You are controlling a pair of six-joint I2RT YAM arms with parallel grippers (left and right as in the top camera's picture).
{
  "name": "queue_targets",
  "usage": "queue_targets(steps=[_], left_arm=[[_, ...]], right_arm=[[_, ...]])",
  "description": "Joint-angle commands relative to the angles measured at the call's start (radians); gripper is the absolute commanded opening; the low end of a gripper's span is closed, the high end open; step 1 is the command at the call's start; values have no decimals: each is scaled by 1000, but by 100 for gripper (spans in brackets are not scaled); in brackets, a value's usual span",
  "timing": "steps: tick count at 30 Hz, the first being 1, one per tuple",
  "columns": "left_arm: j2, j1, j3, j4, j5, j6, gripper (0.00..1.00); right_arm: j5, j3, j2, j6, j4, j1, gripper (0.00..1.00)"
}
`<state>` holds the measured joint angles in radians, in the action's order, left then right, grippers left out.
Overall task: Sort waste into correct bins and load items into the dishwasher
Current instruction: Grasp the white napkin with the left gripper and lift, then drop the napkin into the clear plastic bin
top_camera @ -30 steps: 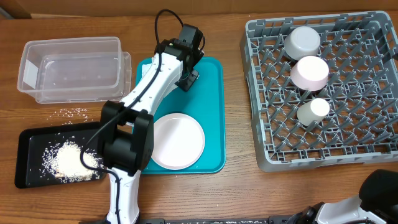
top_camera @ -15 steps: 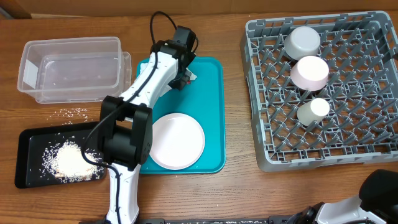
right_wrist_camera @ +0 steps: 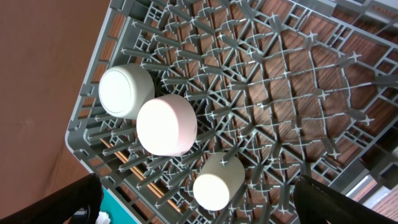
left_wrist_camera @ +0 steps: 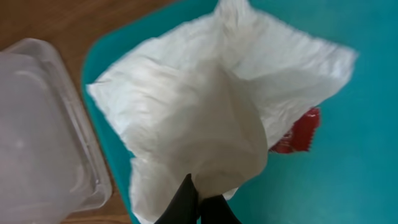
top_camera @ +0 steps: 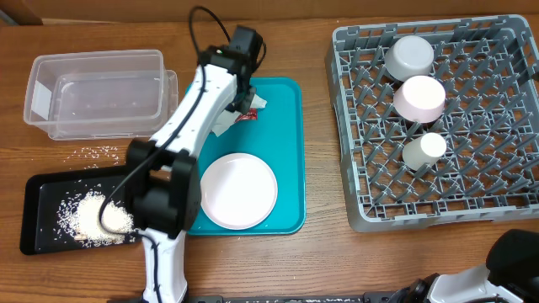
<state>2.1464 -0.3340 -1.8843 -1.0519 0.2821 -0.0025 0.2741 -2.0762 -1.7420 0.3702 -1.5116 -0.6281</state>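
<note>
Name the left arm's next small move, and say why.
Probably lift a little, then swing left toward the clear tub. The left gripper is shut on the napkin at the teal tray's far left corner, right beside that tub. The food scraps already sit in the black tray, so the tub seems to be the napkin's bin.

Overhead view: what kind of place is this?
Probably a dish-clearing station: a grey plastic dish rack, a round white plate on a teal tray, rice scraps in a flat black tray.
</note>
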Motion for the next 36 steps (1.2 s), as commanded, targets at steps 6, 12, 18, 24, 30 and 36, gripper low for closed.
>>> queue_targets(steps=[6, 12, 18, 24, 30, 36], left_arm=[[-190, -5, -43, -28, 18, -168, 4], [-243, 22, -43, -2, 228, -284, 4], [-256, 133, -43, 84, 318, -338, 4], [-250, 257, -42, 140, 267, -403, 4], [-245, 363, -19, 146, 213, -510, 4], [-205, 435, 11, 240, 107, -509, 20]], right_arm=[[5, -6, 1, 5, 3, -2, 100], [5, -6, 1, 5, 3, -2, 100], [5, -6, 1, 5, 3, -2, 100], [5, -6, 1, 5, 3, -2, 100], [5, -6, 1, 5, 3, -2, 100], [5, -6, 1, 5, 3, -2, 100]])
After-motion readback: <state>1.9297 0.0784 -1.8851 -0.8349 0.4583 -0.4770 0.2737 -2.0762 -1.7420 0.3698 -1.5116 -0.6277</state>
